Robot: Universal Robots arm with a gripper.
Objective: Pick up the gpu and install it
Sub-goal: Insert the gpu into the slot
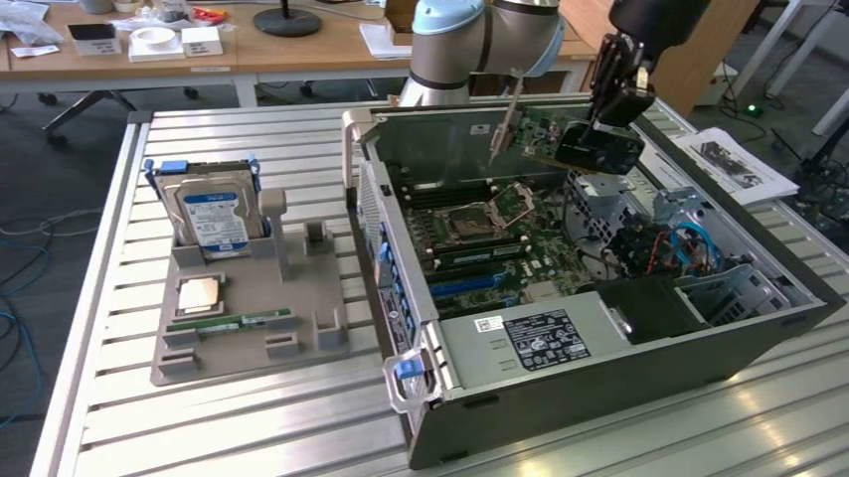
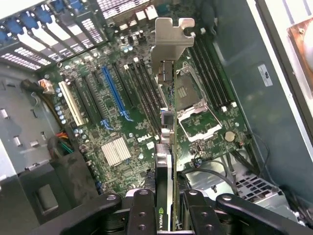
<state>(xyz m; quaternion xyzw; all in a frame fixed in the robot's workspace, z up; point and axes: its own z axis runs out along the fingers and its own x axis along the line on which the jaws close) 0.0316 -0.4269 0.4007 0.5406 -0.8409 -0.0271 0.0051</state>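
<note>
My gripper (image 2: 167, 205) is clamped on the gpu (image 2: 168, 122), which hangs above the motherboard (image 2: 117, 147) inside the open computer case (image 1: 597, 397) on the bench (image 1: 239, 427), touching nothing below. I hold it on edge, silvery bracket (image 2: 171, 41) outermost, I judge so its connector side faces the slots, among them 1 blue slot (image 2: 113, 93). The card reads NVIDIA and the board reads DELL.

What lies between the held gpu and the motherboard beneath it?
Nothing solid: in the exterior view the gpu, clamped in the hand, hangs over the open case with bare air down to the motherboard.
</note>
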